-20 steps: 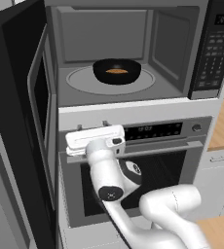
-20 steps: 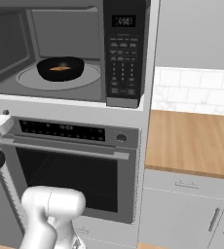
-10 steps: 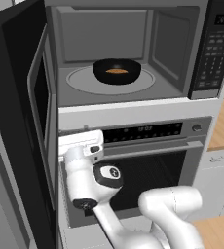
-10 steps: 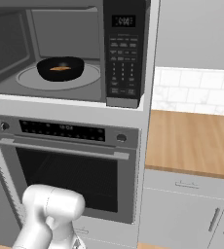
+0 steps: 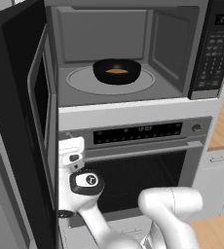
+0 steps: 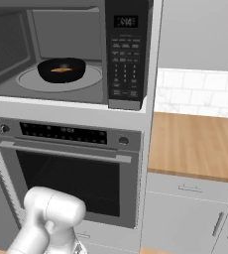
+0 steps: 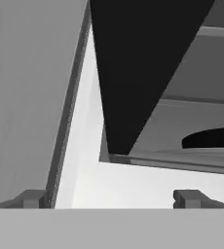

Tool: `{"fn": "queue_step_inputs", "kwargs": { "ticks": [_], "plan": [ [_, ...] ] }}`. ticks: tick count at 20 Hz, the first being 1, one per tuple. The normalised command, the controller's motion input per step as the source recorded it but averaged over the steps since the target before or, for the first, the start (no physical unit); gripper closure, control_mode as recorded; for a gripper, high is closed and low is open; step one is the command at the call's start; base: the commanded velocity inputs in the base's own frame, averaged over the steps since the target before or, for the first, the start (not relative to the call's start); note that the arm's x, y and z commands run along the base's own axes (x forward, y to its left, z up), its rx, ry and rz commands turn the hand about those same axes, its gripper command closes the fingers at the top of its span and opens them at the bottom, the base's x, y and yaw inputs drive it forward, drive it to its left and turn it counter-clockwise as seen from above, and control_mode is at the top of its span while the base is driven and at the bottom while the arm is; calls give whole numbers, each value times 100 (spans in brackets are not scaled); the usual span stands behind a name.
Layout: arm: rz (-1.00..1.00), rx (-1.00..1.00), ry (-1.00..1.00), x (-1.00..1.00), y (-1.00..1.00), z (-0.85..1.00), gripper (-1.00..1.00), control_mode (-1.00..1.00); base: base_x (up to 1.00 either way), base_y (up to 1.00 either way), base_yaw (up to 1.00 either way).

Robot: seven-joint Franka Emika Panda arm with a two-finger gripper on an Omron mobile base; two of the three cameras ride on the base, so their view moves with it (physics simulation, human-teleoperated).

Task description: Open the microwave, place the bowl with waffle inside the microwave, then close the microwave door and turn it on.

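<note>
Left base view. Small shallow black bowl (image 5: 117,71) sits on the round grey turntable (image 5: 84,82) inside the large black built-in microwave (image 5: 128,53), the flat orange-brown waffle (image 5: 117,71) in it. Wide black microwave door (image 5: 21,126) stands swung out at the left, hinged along the cavity's left edge, long axis vertical. The white arm's hand (image 5: 71,151) is low, in front of the steel-fronted oven (image 5: 143,160), just right of the door's lower inner edge and below the cavity. Judgement: loading looks done; closing the door comes next, and the door lies up and to the left of the hand.

Right base view. Bowl (image 6: 62,70) and waffle (image 6: 61,70) centred on the turntable (image 6: 31,82); keypad panel (image 6: 126,49) at the cavity's right. Wooden counter (image 6: 195,144) lies well off to the right.

Hand view. Fingers (image 7: 31,198) stand wide apart, holding nothing. Camera looks upward: the door's black slab (image 7: 138,63) rises ahead between the tips, with the cavity floor and the dark rim of the bowl (image 7: 211,138) off to the right. Judgement: a push must meet the door's outer face, which is turned away from the fingers.
</note>
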Motion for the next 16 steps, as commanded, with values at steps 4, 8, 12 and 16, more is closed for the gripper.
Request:
{"fn": "queue_step_inputs", "kwargs": {
  "ticks": [4, 8, 12, 16],
  "plan": [
    [-4, -3, 0, -21, 83, -23, -100, -100, 0, 0, 0],
    [-6, -3, -2, -32, 71, 0, -100, -100, 0, 0, 0],
    [-11, -2, -3, -55, 60, 0, -100, -100, 0, 0, 0],
    [-22, -1, -4, -55, 50, 0, -100, -100, 0, 0, 0]
  ]
}}
